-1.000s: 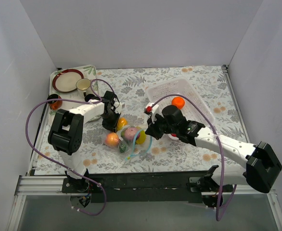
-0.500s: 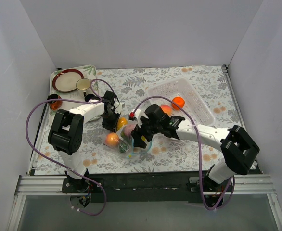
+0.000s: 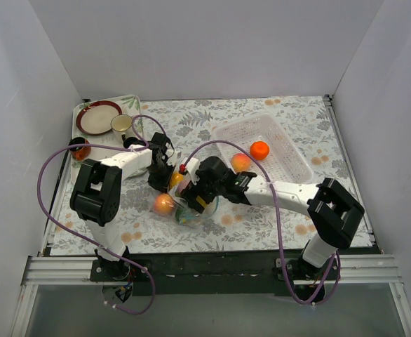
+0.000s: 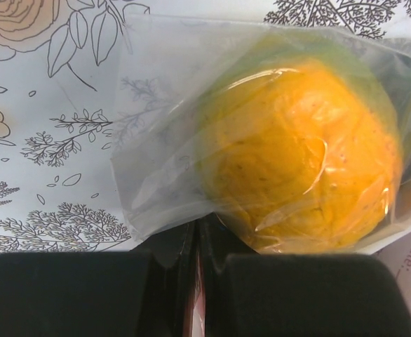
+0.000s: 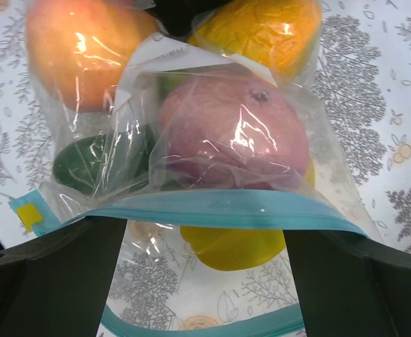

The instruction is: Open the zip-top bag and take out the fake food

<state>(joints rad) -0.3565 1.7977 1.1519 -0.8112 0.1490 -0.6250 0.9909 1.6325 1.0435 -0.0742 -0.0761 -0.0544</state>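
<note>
- Left gripper (image 4: 197, 235) was pinched tight on an edge of the zip-top bag (image 4: 156, 140).
- Right gripper (image 5: 205, 246) had its fingers spread wide at the bag's mouth.
- Fake food (image 5: 233, 133) sat inside the bag, mid-table (image 3: 275, 119).

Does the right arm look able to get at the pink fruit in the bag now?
Probably not directly. The mouth of the zip-top bag gapes toward the open right pincer while the left pincer grips a corner, but a yellow fruit sits in the mouth ahead of the pink fruit.
</note>
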